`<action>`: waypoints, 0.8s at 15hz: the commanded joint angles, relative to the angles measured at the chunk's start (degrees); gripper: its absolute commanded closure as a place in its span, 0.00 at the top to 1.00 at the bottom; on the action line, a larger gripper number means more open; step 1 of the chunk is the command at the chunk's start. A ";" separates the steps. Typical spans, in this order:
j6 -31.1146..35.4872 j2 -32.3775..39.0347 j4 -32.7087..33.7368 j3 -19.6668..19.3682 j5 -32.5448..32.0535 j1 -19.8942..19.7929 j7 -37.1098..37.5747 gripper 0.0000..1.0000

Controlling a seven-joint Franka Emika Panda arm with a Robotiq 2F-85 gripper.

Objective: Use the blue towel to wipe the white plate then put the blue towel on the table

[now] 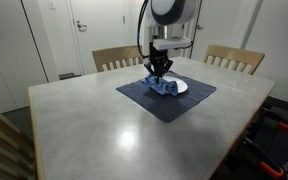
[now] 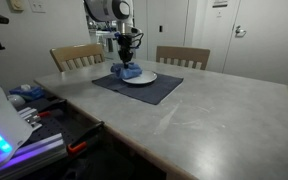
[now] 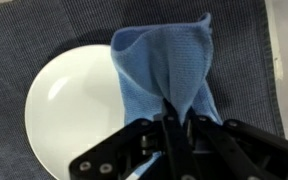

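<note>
The blue towel [image 3: 162, 62] hangs bunched from my gripper [image 3: 172, 120], whose fingers are shut on its top fold. Its lower end drapes over part of the white plate [image 3: 64, 105]. The plate lies on a dark blue placemat [image 3: 44, 35]. In both exterior views my gripper [image 1: 160, 68] [image 2: 129, 62] stands straight above the towel [image 1: 163, 87] [image 2: 129, 72], which rests on the plate [image 1: 181, 87] [image 2: 144, 77].
The placemat [image 1: 169, 101] [image 2: 134, 88] lies on a grey table [image 1: 94, 130] [image 2: 214, 115]. Wooden chairs [image 1: 115, 57] [image 1: 234, 58] stand at the far side. A workbench with tools and cables [image 2: 24, 115] sits beside the table.
</note>
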 commanded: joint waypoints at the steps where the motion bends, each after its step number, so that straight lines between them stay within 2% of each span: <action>1: 4.30 0.85 -1.16 0.28 1.23 0.42 0.92 0.03; 12: 8.47 3.77 -1.53 0.12 5.19 -0.21 0.62 0.03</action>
